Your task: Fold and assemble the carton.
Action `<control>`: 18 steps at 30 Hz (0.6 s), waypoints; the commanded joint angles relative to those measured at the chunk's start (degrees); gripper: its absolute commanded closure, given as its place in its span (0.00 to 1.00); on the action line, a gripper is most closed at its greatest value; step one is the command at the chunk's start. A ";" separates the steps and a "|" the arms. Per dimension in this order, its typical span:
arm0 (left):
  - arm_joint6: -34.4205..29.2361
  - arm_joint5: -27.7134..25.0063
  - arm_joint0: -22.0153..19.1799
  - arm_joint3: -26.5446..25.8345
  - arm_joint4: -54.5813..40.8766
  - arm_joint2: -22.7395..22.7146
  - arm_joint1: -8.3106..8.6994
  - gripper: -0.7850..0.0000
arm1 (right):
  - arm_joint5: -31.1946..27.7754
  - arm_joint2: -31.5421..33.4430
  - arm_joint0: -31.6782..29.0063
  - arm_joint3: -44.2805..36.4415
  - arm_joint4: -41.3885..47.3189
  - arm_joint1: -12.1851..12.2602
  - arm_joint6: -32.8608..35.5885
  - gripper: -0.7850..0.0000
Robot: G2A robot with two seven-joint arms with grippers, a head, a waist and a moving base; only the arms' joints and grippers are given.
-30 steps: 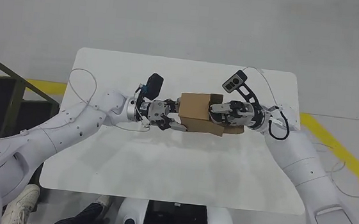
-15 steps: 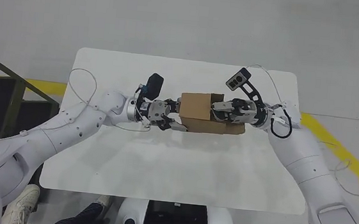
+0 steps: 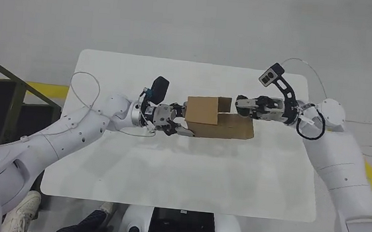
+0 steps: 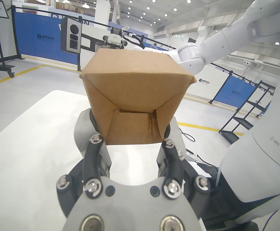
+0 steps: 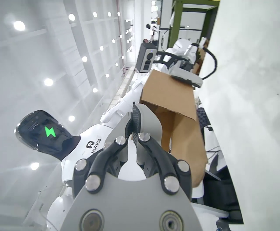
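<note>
Over the table [image 3: 167,174], left pincer [image 3: 182,125] grips carton [image 3: 203,109].

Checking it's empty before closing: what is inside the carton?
Through the gap between the carton's folded end flaps, only bare brown cardboard shows, nothing loose. The flaps and walls cover the rest of the interior.

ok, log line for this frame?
left gripper: shut on carton | right gripper: shut, empty, beside carton's open end | flap: unfolded at open end
</note>
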 commanded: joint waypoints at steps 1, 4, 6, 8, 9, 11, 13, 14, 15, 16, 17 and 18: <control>-0.49 0.00 -0.03 0.09 0.01 0.03 -0.02 0.38 | 1.57 0.16 -0.71 -2.95 -2.99 0.34 -1.10 1.00; -1.23 0.00 -0.12 0.01 -0.07 0.18 -0.09 0.38 | 3.57 0.01 -1.46 -6.18 -5.45 0.63 -1.17 1.00; -1.62 0.00 -0.20 0.05 -0.15 0.20 -0.13 0.37 | 4.58 -0.33 -1.72 -7.63 -7.25 0.75 -1.27 1.00; -1.79 0.00 -0.23 0.04 -0.31 0.22 -0.15 0.37 | 4.98 -0.46 -2.02 -8.44 -7.65 0.77 -1.40 1.00; -1.87 0.00 -0.25 0.03 -0.38 0.22 -0.17 0.37 | 5.08 -0.53 -2.20 -8.78 -7.77 0.77 -1.55 1.00; -2.06 0.00 -0.29 -0.06 -0.35 0.21 -0.18 0.37 | 5.32 -0.88 -2.41 -9.20 -8.26 0.72 -1.81 1.00; -2.11 0.00 -0.19 -0.45 -0.32 0.26 -0.20 0.38 | 5.32 -1.37 -2.40 -9.09 -8.53 0.57 -2.34 1.00; -2.18 0.00 -0.11 -0.60 -0.26 0.31 -0.20 0.38 | 5.25 -1.59 -2.33 -8.92 -8.51 0.48 -2.49 1.00; -2.17 0.00 -0.06 -0.72 -0.23 0.34 -0.20 0.38 | 5.14 -1.71 -2.28 -8.74 -8.41 0.41 -2.68 1.00; -2.26 0.00 0.05 -0.92 -0.12 0.43 -0.19 0.37 | 4.84 -1.98 -2.23 -8.51 -7.94 0.25 -2.89 1.00; -2.30 0.00 0.10 -0.98 -0.07 0.48 -0.19 0.38 | 4.68 -2.15 -2.21 -8.44 -7.66 0.16 -2.90 1.00; -2.34 0.00 0.16 -1.03 -0.03 0.52 -0.18 0.37 | 4.48 -2.44 -2.15 -8.33 -7.37 0.02 -2.97 1.00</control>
